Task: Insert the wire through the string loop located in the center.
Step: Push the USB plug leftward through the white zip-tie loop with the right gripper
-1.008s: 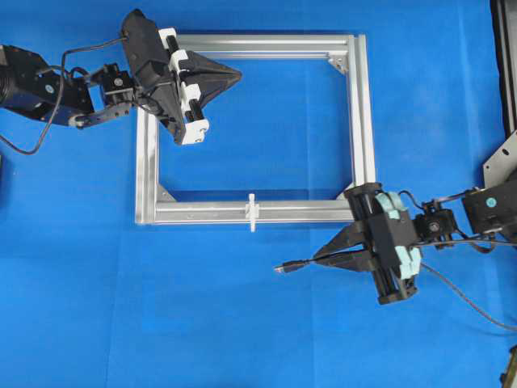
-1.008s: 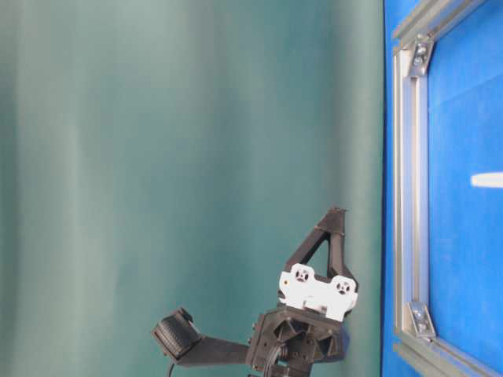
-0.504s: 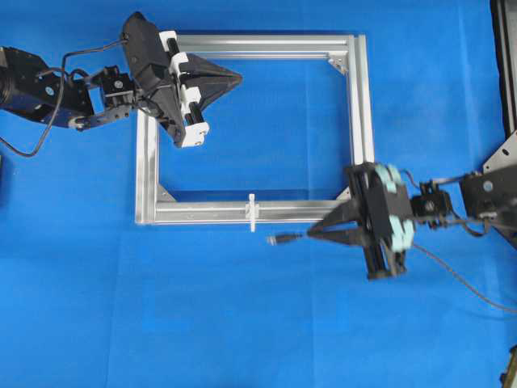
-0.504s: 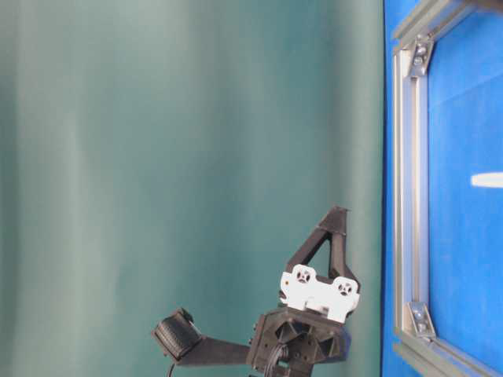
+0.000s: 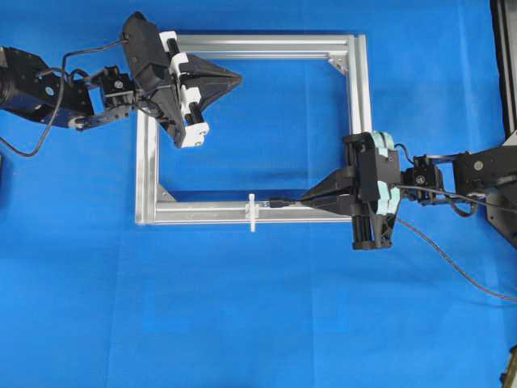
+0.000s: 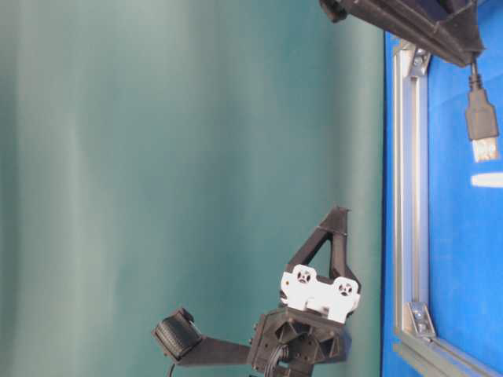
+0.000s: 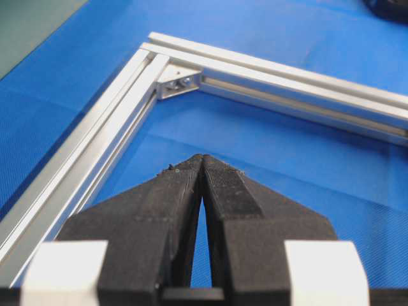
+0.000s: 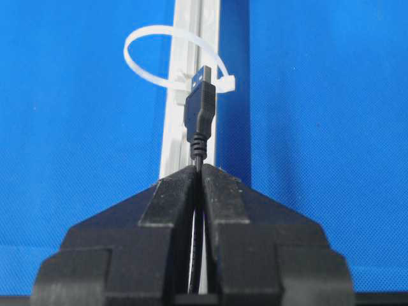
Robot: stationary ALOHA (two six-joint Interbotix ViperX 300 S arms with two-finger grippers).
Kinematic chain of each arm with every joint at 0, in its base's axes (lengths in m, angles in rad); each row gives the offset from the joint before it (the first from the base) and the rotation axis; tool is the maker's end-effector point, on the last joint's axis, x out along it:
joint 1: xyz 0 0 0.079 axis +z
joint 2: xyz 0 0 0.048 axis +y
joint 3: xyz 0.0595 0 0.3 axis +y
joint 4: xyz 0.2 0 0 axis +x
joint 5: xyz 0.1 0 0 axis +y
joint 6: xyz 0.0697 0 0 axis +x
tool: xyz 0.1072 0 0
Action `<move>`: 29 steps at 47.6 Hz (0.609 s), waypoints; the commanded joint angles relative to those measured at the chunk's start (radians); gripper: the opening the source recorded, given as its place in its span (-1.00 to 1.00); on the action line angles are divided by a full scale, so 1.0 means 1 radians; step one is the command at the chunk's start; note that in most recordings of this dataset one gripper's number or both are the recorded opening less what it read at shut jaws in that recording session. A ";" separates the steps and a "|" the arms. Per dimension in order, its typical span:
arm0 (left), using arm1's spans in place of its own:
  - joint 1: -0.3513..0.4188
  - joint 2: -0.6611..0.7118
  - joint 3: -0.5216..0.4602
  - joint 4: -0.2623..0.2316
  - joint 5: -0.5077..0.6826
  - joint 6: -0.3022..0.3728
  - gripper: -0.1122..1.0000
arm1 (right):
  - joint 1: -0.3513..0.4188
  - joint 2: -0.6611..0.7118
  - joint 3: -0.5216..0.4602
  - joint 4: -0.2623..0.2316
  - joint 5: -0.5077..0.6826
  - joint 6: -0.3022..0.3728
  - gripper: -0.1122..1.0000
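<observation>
The wire (image 5: 279,204) is a thin black cable ending in a USB-style plug (image 8: 199,108). My right gripper (image 5: 305,198) is shut on it just behind the plug, above the bottom bar of the aluminium frame (image 5: 359,121). The plug tip points at the white string loop (image 5: 252,212) and stops just short of its opening; the loop (image 8: 224,83) stands upright across the bar. In the table-level view the plug (image 6: 481,126) hangs a little before the loop (image 6: 487,180). My left gripper (image 5: 238,77) is shut on nothing, hovering inside the frame's top left corner.
The rest of the wire (image 5: 460,271) trails off to the lower right over the blue mat. A black and metal stand (image 5: 505,65) occupies the right edge. The frame's far bar (image 7: 268,73) lies ahead of my left gripper (image 7: 203,158).
My right gripper has carried the plug up and leftward, from below the frame to over its bottom bar, close to the loop. The left arm has barely moved.
</observation>
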 commanded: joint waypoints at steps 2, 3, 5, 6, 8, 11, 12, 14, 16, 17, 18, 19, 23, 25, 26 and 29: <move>-0.002 -0.029 -0.009 0.003 -0.005 0.000 -0.80 | 0.000 -0.008 -0.014 0.002 -0.011 0.002 -0.84; -0.002 -0.029 -0.009 0.003 -0.006 0.002 -0.80 | 0.000 -0.006 -0.014 0.002 -0.011 0.002 -0.84; -0.002 -0.029 -0.009 0.003 -0.005 0.002 -0.80 | 0.000 -0.008 -0.014 0.002 -0.011 0.002 -0.84; -0.002 -0.029 -0.009 0.003 -0.006 0.000 -0.80 | 0.000 -0.006 -0.014 0.002 -0.011 0.002 -0.84; -0.002 -0.029 -0.009 0.003 -0.005 0.000 -0.80 | 0.000 -0.008 -0.014 0.002 -0.011 0.002 -0.84; -0.002 -0.029 -0.008 0.003 -0.006 0.002 -0.80 | 0.000 -0.008 -0.014 0.000 -0.009 0.002 -0.84; -0.002 -0.029 -0.008 0.003 -0.005 0.002 -0.80 | 0.000 -0.008 -0.014 0.002 -0.009 0.002 -0.84; -0.003 -0.029 -0.009 0.003 -0.006 0.002 -0.80 | 0.000 -0.006 -0.014 0.002 -0.011 0.002 -0.84; -0.002 -0.029 -0.008 0.003 -0.006 0.002 -0.79 | 0.000 -0.008 -0.014 0.002 -0.009 0.003 -0.84; -0.002 -0.029 -0.008 0.003 -0.005 0.002 -0.80 | 0.000 -0.006 -0.014 0.002 -0.009 0.003 -0.84; -0.002 -0.029 -0.008 0.003 -0.005 0.002 -0.80 | 0.000 -0.008 -0.014 0.002 -0.011 0.003 -0.84; -0.002 -0.029 -0.008 0.003 -0.006 0.002 -0.80 | 0.000 -0.006 -0.014 0.002 -0.009 0.003 -0.84; -0.002 -0.029 -0.006 0.003 -0.006 0.002 -0.80 | 0.000 -0.006 -0.014 0.002 -0.009 0.003 -0.84; -0.002 -0.029 -0.006 0.003 -0.006 0.002 -0.80 | 0.000 -0.006 -0.014 0.002 -0.011 0.003 -0.84; -0.002 -0.029 -0.006 0.003 -0.005 0.000 -0.80 | 0.000 -0.008 -0.014 0.002 -0.011 0.003 -0.84; -0.002 -0.029 -0.006 0.003 -0.006 0.002 -0.80 | 0.000 -0.008 -0.014 0.002 -0.011 0.003 -0.84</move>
